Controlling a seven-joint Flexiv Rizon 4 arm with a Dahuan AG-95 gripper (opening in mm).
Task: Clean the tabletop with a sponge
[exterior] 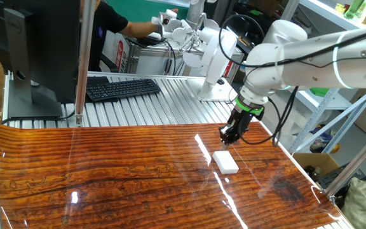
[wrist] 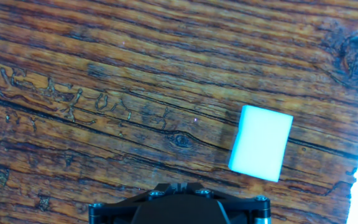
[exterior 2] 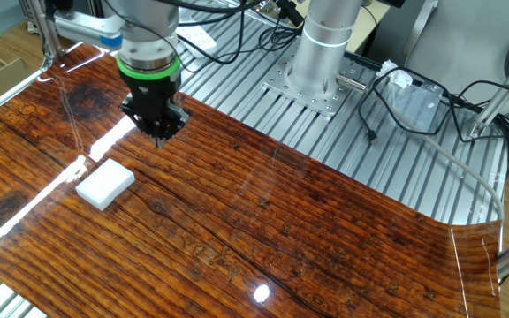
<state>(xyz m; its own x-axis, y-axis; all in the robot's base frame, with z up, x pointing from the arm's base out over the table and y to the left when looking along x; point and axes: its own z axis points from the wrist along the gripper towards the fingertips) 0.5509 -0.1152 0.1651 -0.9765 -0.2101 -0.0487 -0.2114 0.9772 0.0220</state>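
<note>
The sponge (exterior: 225, 161) is a plain white block lying flat on the glossy reddish-brown tabletop (exterior: 119, 178), near its right side. It also shows in the other fixed view (exterior 2: 105, 185) and in the hand view (wrist: 261, 142), right of centre. My gripper (exterior: 229, 135) hangs well above the tabletop (exterior 2: 307, 230), just beyond the sponge toward the ribbed metal, and touches nothing. In the other fixed view the gripper (exterior 2: 159, 137) narrows to a closed point and holds nothing. In the hand view only the black gripper body shows at the bottom edge; the fingertips are hidden.
A ribbed silver metal surface (exterior: 170, 105) lies behind the tabletop, with a black keyboard (exterior: 122, 88), a monitor (exterior: 33, 44) and the arm's base (exterior 2: 312, 84) on it. Loose cables (exterior 2: 431, 97) lie on the metal. Upright frame posts (exterior: 84, 60) stand at the table's sides.
</note>
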